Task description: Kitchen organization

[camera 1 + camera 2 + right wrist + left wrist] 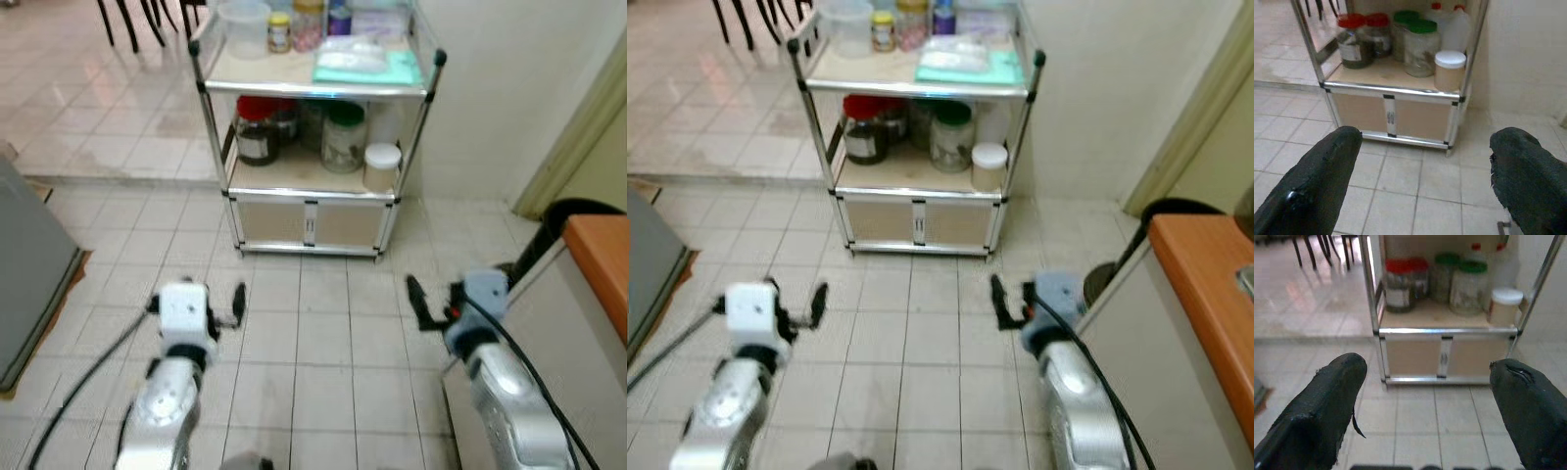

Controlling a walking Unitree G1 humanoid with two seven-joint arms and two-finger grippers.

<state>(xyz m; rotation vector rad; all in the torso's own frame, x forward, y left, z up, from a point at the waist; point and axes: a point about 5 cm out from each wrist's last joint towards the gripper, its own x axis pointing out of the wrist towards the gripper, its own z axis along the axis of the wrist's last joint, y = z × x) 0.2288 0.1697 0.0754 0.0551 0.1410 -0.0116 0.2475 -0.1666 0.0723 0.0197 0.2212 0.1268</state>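
Left eye view, pale tiled floor (323,343), metal shelf cart (315,88), possibly jars; white wall (509,88)

Metal rack (231,186) stands ahead against the wall; jars (345,137) on its middle shelf, counter (600,257) right.

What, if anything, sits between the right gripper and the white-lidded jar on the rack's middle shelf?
Nothing visible does. The right gripper, fingers open, hangs over bare floor tiles, and the white-lidded jar stands at the shelf's front edge beside the rack's corner post.
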